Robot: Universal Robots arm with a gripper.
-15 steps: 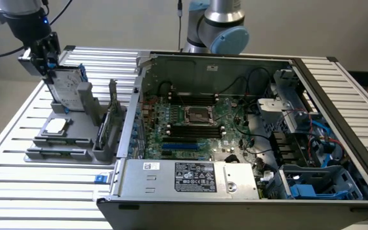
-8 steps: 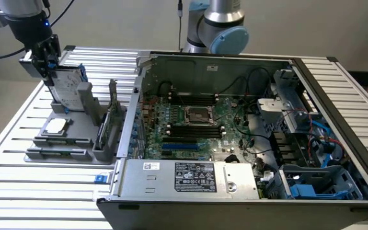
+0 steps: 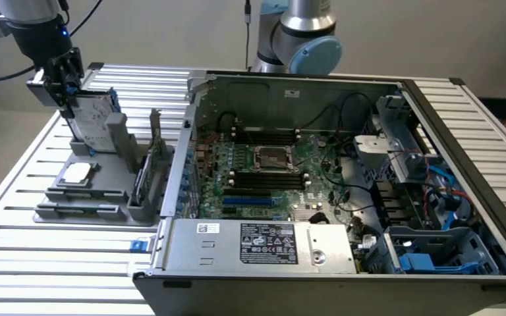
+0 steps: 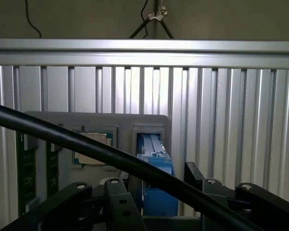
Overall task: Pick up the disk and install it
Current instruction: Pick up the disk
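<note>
We see the gripper (image 3: 65, 97) with its jaws spread wide, poised at the upper edge of the disk (image 3: 99, 110) and holding nothing. In the exterior view the disk stands on edge in a slot of the grey fixture tray (image 3: 95, 217), at about ten o'clock from the open computer case (image 3: 288, 92). The small square chip (image 3: 77, 173) lies at six o'clock from it on the same tray. In the wrist view the disk's blue carrier (image 4: 154, 161) sits between the two finger linkages, with a black cable (image 4: 38, 131) crossing in front.

We judge the disk rigid, fairly heavy for its size and sensitive to knocks. Its metal faces look smooth, so we would grip squarely across the flat faces near the top edge.
</note>
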